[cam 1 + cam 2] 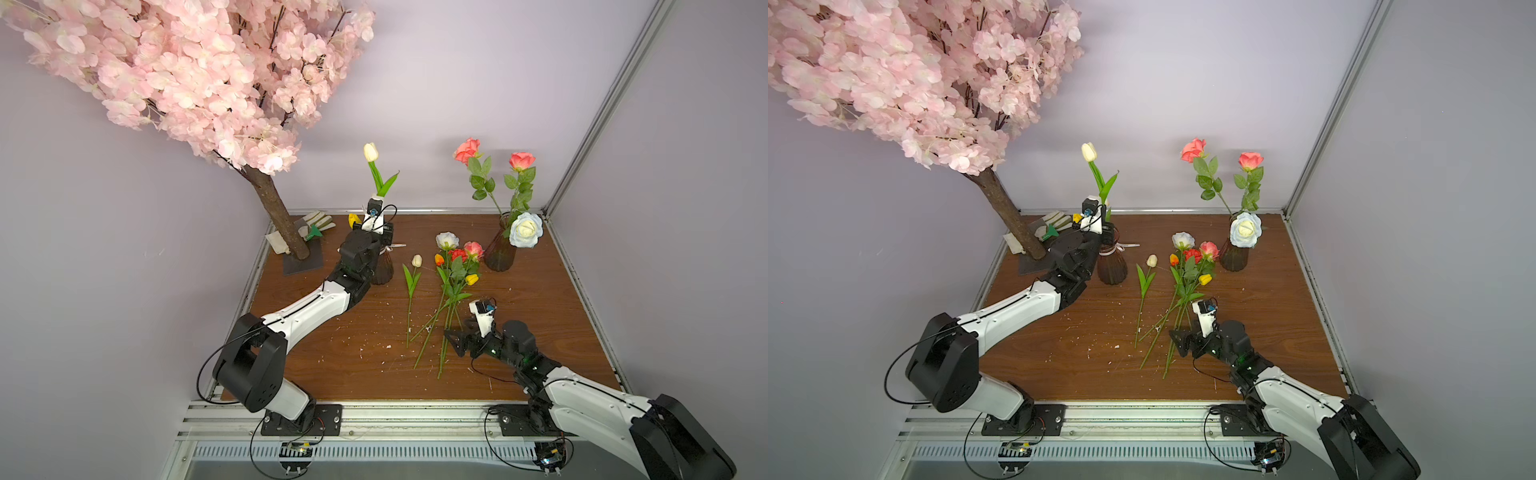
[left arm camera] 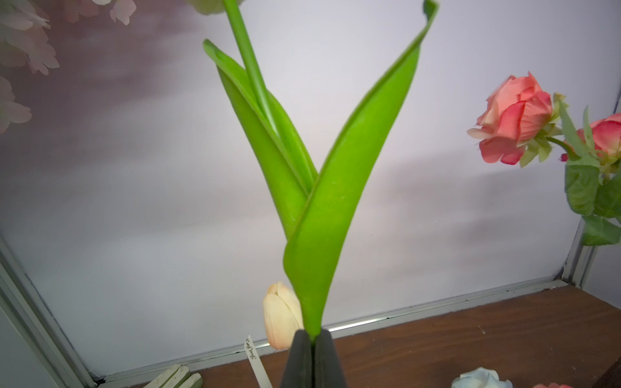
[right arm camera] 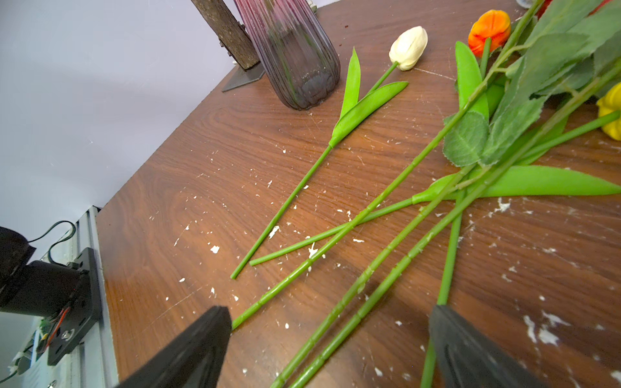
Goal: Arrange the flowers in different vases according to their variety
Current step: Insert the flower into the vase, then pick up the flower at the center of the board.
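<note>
My left gripper (image 2: 312,339) is shut on the base of a cream tulip's (image 1: 371,152) green leaf and holds it upright above the ribboned vase (image 1: 381,270), which my arm partly hides. A pale tulip bud (image 2: 282,315) stands just behind the fingers. The other vase (image 1: 500,253) at the back right holds two coral roses (image 1: 467,149) and a white rose (image 1: 526,230). A cream tulip (image 1: 417,260) lies alone on the table. Beside it lies a heap of roses and tulips (image 1: 457,259). My right gripper (image 3: 331,319) hovers open low over the heap's stems (image 3: 386,255).
The pink blossom tree's trunk (image 1: 276,212) stands on a dark plate at the back left, with gloves (image 1: 316,224) behind it. White flecks litter the wooden table (image 1: 332,353). Metal rails (image 1: 582,291) edge the table, and walls close in on three sides.
</note>
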